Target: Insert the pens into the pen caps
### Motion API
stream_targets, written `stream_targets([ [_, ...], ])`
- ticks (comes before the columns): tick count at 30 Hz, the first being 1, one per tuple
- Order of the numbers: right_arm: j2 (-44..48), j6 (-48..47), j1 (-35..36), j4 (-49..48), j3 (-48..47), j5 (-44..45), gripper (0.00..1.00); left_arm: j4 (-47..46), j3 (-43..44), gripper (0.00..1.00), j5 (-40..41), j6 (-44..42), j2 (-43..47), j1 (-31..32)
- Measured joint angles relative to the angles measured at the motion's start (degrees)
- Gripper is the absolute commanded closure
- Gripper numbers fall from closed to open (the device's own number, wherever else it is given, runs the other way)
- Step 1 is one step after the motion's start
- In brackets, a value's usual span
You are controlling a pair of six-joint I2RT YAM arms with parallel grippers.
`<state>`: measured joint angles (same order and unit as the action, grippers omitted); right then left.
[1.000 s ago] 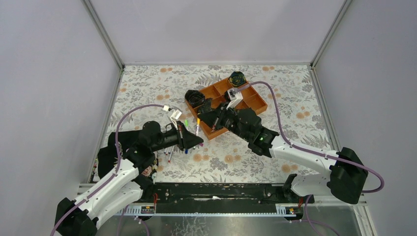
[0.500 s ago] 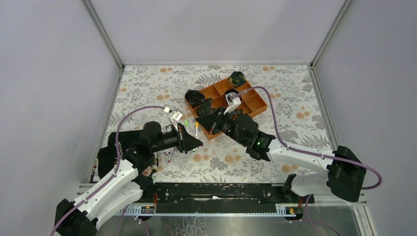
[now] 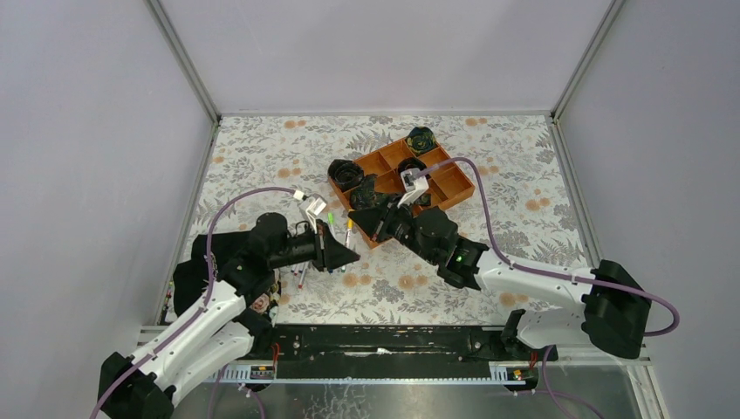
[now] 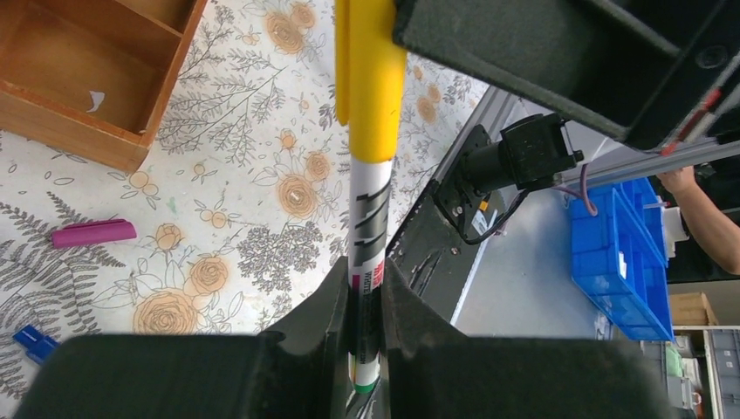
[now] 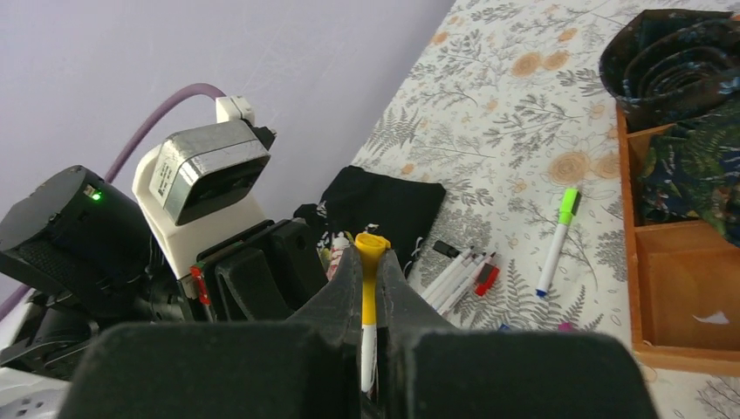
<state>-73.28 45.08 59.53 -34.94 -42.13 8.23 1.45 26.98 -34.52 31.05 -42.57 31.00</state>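
An orange wooden tray (image 3: 455,182) sits on a floral table (image 3: 262,148). Just off the tray's near-left corner, two robot arms meet tip to tip. The left gripper (image 4: 366,292) is clamped on a white pen (image 4: 370,218). The right gripper (image 5: 371,275) pinches the yellow cap (image 4: 371,87) sitting on that pen's end. A magenta cap (image 4: 93,233) and a blue cap (image 4: 30,340) lie loose near the tray

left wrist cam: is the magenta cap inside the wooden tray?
No, the magenta cap lies on the floral cloth, outside the wooden tray's wall.
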Motion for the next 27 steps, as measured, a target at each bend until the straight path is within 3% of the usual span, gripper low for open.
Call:
stream_targets([
  [2, 0.8, -0.7, 0.6, 3.3, -1.3, 2.0, 0.83, 1.3, 0.7, 1.0, 0.0, -1.0, -0.7, 0.0],
  [6, 3.2, -4.0, 3.0, 15.9, -5.7, 5.2, 0.4, 2.3, 1.2, 1.0, 5.2, -1.9, -1.2, -0.2],
  [8, 5.4, -5.7, 5.3, 21.7, -6.5, 5.3, 0.31, 2.2, 1.2, 1.0, 12.1, -1.0, -2.4, -1.8],
  [15, 11.8, -9.4, 3.1, 32.7, -6.8, 7.2, 0.23, 3.2, 1.2, 1.0, 26.8, 3.3, -13.0, -3.6],
  [22, 11.9, -8.6, 1.7, 35.7, -5.4, 7.3, 0.23, 2.3, 2.9, 1.0, 30.1, 6.3, -26.7, -6.0],
  [27, 11.9, -7.5, 1.6, 36.9, -3.9, 7.4, 0.22, -0.5, 5.3, 0.89, 29.1, 6.9, -34.1, -7.4],
])
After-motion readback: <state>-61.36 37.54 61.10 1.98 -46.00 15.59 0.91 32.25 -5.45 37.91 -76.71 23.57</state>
